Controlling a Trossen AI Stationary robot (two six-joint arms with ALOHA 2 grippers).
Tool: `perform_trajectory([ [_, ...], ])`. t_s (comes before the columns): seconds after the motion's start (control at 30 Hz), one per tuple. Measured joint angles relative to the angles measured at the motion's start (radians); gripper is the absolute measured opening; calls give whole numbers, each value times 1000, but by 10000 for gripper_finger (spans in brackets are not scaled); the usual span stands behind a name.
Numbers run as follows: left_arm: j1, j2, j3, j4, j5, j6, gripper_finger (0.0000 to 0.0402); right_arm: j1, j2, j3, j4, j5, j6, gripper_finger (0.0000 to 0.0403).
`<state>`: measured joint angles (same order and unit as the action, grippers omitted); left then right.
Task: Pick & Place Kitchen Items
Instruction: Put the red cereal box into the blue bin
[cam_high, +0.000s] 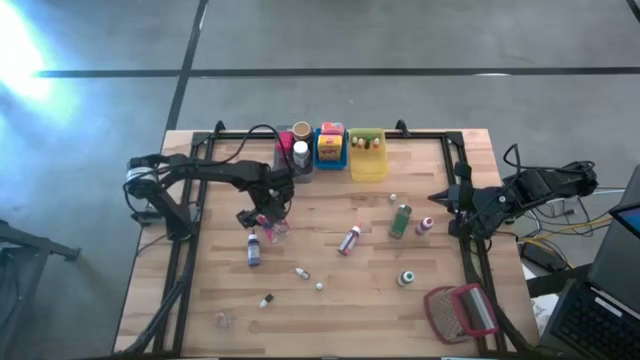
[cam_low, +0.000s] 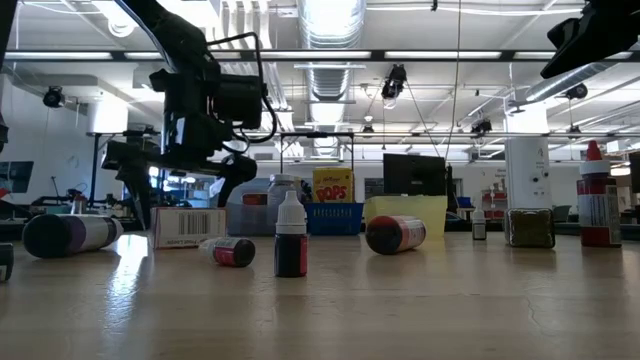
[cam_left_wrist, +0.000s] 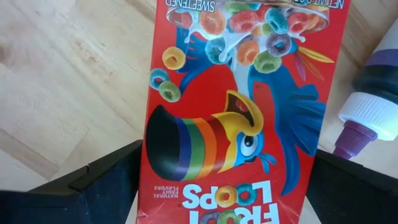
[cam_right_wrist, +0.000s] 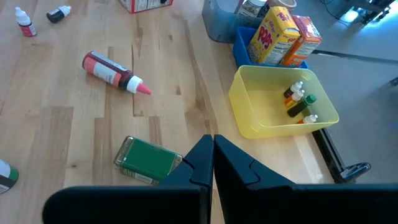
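Overhead view first: left gripper (cam_high: 272, 218) sits over the left-centre of the table (cam_high: 330, 320), above a red cereal box (cam_high: 277, 229), jaws spread wide. Right gripper (cam_high: 436, 198) waits at the table's right edge, jaws pressed together, holding nothing. Grey bin (cam_high: 290, 152), blue bin (cam_high: 331, 148) and yellow bin (cam_high: 368, 153) line the far edge. Loose items lie scattered: purple-cap bottle (cam_high: 254, 249), pink-cap bottle (cam_high: 349, 240), green bottle (cam_high: 401, 220), plus tiny bottles nearer the front. Red-framed mesh thing (cam_high: 461, 311) at the front right corner.

Low view: shows what overhead can't, i.e. the left gripper hanging just above the cereal box, whose barcode end faces the camera. Small white-cap dropper bottle (cam_low: 291, 236) stands upright in front; some other bottles lie on their sides.

Left wrist view: only here is the box front readable, w/ a toucan and coloured rings. Box lies flat between the two spread fingers (cam_left_wrist: 102, 177); can't tell if they touch it. Purple-cap bottle just beside.

Right wrist view: shut jaws, green bottle close under them, yellow bin w/ small bottles inside, a yellow box (cam_right_wrist: 272, 37) and an orange box (cam_right_wrist: 300, 38) in the blue bin.
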<state>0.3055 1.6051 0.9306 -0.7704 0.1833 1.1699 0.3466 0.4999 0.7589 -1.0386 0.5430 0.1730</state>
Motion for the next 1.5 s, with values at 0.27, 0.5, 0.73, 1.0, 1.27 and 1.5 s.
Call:
perform_trajectory([
  [0.27, 5, 0, 0, 0, -2, -19, 373, 0, 0, 0, 0, 0, 0, 8],
  [0.5, 5, 0, 17, 5, -8, -148, 370, 0, 0, 0, 0, 0, 0, 8],
  [0.73, -3, 0, 113, -70, -52, -352, 369, 0, 0, 0, 0, 0, 0, 8],
  [1.0, -93, 23, 301, -270, -264, -386, 369, 0, 0, 0, 0, 0, 0, 8],
  [1.27, -188, 42, 510, -592, -596, -436, 369, 0, 0, 0, 0, 0, 0, 8],
  [1.5, -238, 43, 453, -730, -801, -482, 369, 0, 0, 0, 0, 0, 0, 8],
])
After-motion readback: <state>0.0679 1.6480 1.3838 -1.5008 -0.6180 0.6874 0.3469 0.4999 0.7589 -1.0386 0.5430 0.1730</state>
